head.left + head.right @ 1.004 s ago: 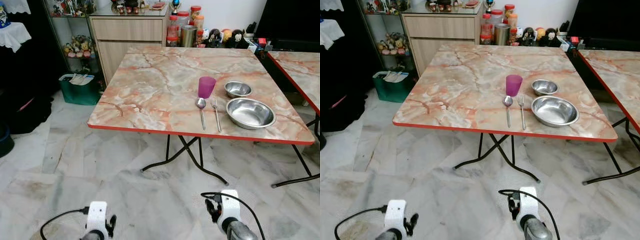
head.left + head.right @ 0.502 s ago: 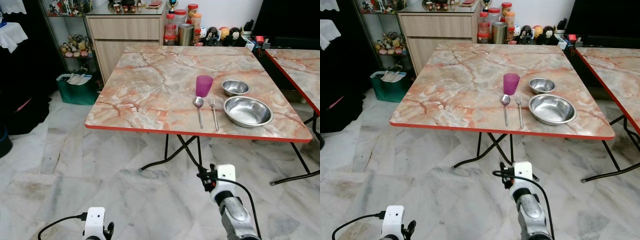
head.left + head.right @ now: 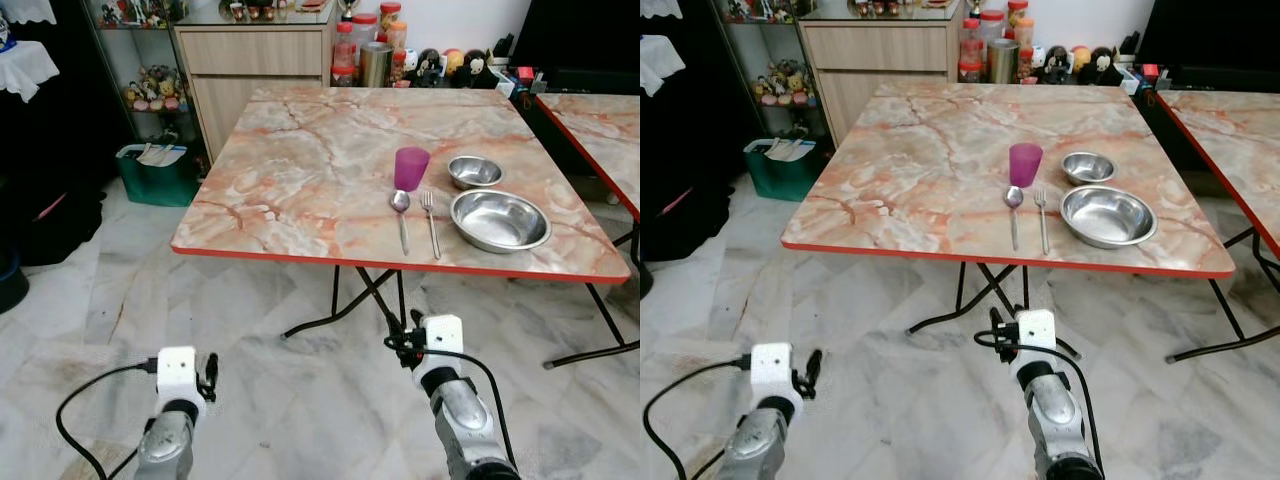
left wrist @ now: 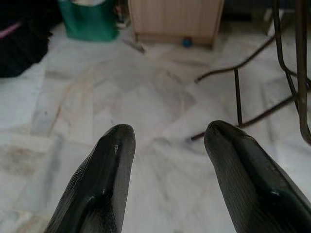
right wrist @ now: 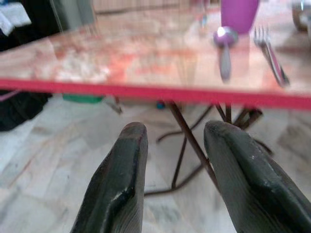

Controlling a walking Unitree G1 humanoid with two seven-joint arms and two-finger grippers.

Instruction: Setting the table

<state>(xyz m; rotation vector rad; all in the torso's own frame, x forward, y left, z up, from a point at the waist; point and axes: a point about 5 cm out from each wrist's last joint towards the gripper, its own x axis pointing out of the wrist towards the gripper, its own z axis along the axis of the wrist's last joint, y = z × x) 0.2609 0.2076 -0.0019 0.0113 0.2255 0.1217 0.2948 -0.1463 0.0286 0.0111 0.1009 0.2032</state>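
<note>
My right gripper (image 5: 172, 145) hangs with its fingers apart and nothing between them, low before the near red edge of the marble-patterned table (image 3: 300, 170). My left gripper (image 4: 167, 143) is likewise spread and empty, over the pale marble floor (image 3: 250, 370) well short of the table. On the tabletop, near its right front, a purple cup (image 3: 411, 168) stands upright; just in front of it lie a spoon (image 3: 402, 216) and a fork (image 3: 431, 222) side by side. Right of them rests a large steel bowl (image 3: 499, 220), with a small steel bowl (image 3: 475, 171) behind it. A green bin (image 3: 155, 175) sits beside a wooden cabinet (image 3: 255, 70) beyond.
</note>
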